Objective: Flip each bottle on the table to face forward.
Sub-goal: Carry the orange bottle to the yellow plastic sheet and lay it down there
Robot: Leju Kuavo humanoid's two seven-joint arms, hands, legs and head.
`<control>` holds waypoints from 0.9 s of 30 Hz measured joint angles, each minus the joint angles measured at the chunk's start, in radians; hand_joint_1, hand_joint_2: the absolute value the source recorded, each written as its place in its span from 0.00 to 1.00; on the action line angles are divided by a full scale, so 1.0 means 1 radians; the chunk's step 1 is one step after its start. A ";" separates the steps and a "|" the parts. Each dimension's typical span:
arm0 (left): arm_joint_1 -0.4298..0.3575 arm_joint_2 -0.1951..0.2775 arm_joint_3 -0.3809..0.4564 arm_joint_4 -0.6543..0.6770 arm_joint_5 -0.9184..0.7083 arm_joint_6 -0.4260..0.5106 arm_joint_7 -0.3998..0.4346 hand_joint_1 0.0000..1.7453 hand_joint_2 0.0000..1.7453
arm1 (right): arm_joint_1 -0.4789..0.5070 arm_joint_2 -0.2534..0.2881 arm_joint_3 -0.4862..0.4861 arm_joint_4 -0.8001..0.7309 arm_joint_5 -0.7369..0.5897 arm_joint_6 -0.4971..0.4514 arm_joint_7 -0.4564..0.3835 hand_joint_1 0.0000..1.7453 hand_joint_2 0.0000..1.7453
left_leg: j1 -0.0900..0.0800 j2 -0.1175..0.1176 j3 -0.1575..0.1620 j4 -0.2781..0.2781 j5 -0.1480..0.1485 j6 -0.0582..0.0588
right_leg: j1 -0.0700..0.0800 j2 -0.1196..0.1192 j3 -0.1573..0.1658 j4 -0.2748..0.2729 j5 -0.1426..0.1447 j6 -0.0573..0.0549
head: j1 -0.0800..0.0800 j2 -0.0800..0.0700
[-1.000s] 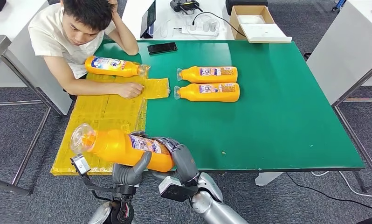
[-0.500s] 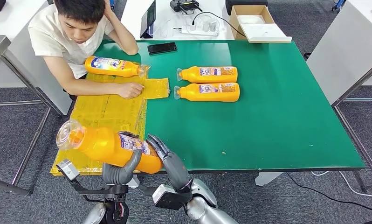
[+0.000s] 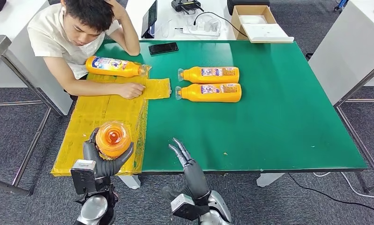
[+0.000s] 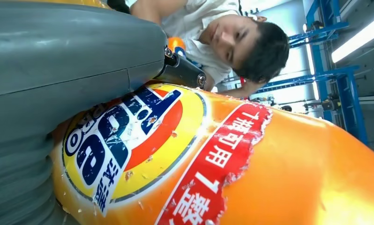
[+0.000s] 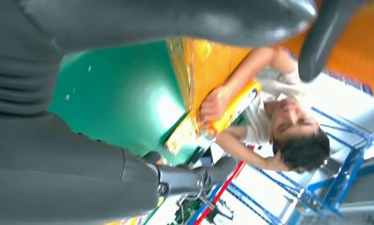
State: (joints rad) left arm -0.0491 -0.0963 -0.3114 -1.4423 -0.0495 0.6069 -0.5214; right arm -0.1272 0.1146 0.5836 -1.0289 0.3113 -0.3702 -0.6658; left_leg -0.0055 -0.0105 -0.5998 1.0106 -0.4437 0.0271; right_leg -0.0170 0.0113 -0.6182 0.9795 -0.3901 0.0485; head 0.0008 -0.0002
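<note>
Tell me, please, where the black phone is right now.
In the head view the phone lies at the far edge of the green table, left of centre, beyond the two bottles lying side by side and near the person's elbow.

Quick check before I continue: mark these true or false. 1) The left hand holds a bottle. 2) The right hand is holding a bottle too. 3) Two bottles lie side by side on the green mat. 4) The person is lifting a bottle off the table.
1) True: the left hand grips an orange bottle.
2) False: the right hand is empty, fingers apart.
3) True: two bottles lie parallel on the green mat.
4) False: the person rests a hand on the yellow sheet; the bottle beside them lies flat.
</note>
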 joint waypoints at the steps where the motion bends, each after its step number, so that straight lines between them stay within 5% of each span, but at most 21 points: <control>1: 0.000 0.002 0.002 0.004 -0.010 0.005 0.002 1.00 1.00 | 0.004 -0.002 -0.007 -0.008 0.001 -0.001 0.000 0.00 0.00 | 0.000 0.000 0.000 0.000 0.000 0.000 | 0.000 0.000 0.000 0.000 0.000 0.000 | 0.000 0.000; 6: -0.014 0.020 0.019 0.036 -0.211 0.063 0.087 1.00 1.00 | 0.038 -0.007 -0.078 -0.051 -0.007 -0.060 -0.001 0.00 0.00 | 0.000 0.000 0.000 0.000 0.000 0.000 | 0.000 0.000 0.000 0.000 0.000 0.000 | 0.000 0.000; 15: -0.173 0.108 0.131 0.310 -0.941 0.034 0.381 1.00 1.00 | 0.096 0.003 -0.275 -0.134 -0.089 -0.108 -0.001 0.00 0.00 | 0.000 0.001 0.001 0.000 0.001 -0.001 | 0.000 0.000 0.000 0.000 0.001 0.000 | 0.000 0.000; 22: -0.331 0.140 0.136 0.542 -1.013 -0.124 0.441 1.00 1.00 | 0.117 0.029 -0.310 -0.132 -0.120 -0.091 -0.001 0.00 0.00 | 0.000 0.000 0.000 0.000 0.001 -0.001 | 0.000 0.000 0.000 0.001 0.001 0.000 | 0.000 0.000; 27: -0.420 0.142 0.136 0.684 -1.027 -0.153 0.458 1.00 1.00 | 0.120 0.037 -0.313 -0.121 -0.134 -0.085 -0.001 0.00 0.00 | 0.000 0.000 0.000 0.000 0.001 0.000 | 0.000 0.000 0.000 0.001 0.001 0.000 | 0.000 0.000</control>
State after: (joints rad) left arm -0.4691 0.0462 -0.1755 -0.7579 -1.0770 0.4540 -0.0629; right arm -0.0076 0.1520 0.2707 -1.1501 0.1775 -0.4555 -0.6664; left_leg -0.0053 -0.0101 -0.5997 1.0106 -0.4427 0.0266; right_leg -0.0169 0.0113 -0.6181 0.9801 -0.3894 0.0483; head 0.0008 -0.0002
